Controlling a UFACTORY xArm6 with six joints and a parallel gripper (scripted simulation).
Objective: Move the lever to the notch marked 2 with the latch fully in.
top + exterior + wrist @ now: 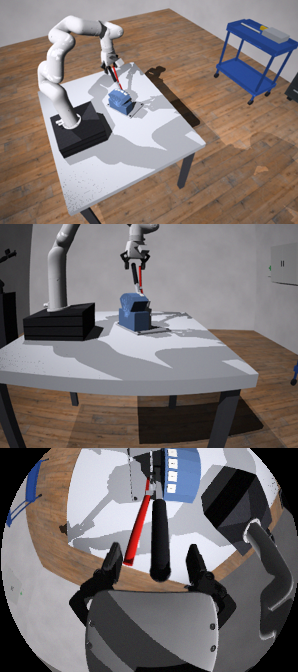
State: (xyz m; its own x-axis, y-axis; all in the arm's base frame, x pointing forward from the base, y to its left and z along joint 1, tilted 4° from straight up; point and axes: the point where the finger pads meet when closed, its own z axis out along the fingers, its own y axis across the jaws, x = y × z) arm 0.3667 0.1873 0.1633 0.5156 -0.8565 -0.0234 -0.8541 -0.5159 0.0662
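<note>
Pointing up, the lever point(134, 276) leans slightly beneath the wide-open gripper point(134, 265).

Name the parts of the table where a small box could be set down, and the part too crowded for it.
Free: the near half of the table, in front of the arm's black base and the blue lever unit; also the strip right of the unit. Crowded: the far edge, where the open gripper straddles the handle and red bar.

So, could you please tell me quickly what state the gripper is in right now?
Gripper: open, holding nothing, fingers on either side of the handle top.
</note>
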